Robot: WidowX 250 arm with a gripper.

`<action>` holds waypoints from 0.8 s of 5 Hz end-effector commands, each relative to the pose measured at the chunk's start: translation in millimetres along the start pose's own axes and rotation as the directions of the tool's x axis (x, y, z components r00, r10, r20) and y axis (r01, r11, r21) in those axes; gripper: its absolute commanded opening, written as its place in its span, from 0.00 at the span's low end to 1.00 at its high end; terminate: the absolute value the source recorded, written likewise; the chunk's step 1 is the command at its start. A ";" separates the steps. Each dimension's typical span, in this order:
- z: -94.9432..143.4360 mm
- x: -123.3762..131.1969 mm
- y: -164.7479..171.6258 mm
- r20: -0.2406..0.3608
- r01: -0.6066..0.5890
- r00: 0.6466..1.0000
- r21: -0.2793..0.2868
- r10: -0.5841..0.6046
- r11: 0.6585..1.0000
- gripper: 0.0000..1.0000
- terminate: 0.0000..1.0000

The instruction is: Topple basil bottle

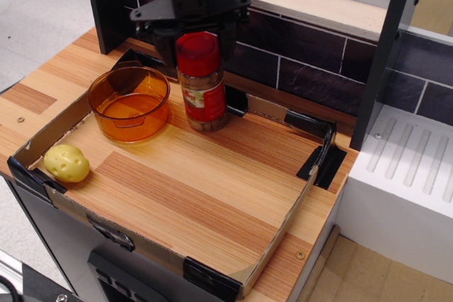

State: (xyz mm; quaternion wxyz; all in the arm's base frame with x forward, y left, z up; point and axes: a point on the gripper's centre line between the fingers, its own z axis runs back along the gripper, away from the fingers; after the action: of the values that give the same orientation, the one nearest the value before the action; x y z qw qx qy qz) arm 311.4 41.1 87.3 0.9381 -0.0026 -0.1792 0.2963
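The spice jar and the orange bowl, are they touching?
Apart. The camera view shows wood between the spice jar and the orange bowl.
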 end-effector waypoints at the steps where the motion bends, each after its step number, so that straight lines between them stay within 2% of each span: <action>1: 15.7 -26.0 -11.4 0.211 0.164 0.970 -0.197 -0.122 0.967 0.00 0.00; 3: 7.9 -54.0 -11.9 0.301 0.272 0.935 -0.270 -0.187 0.924 0.00 0.00; 4: -2.0 -66.8 -5.8 0.251 0.299 0.937 -0.222 -0.242 0.928 0.00 0.00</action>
State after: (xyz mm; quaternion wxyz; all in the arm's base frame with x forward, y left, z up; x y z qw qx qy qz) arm 261.9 -5.3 57.5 0.9397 -0.0684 -0.3031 0.1431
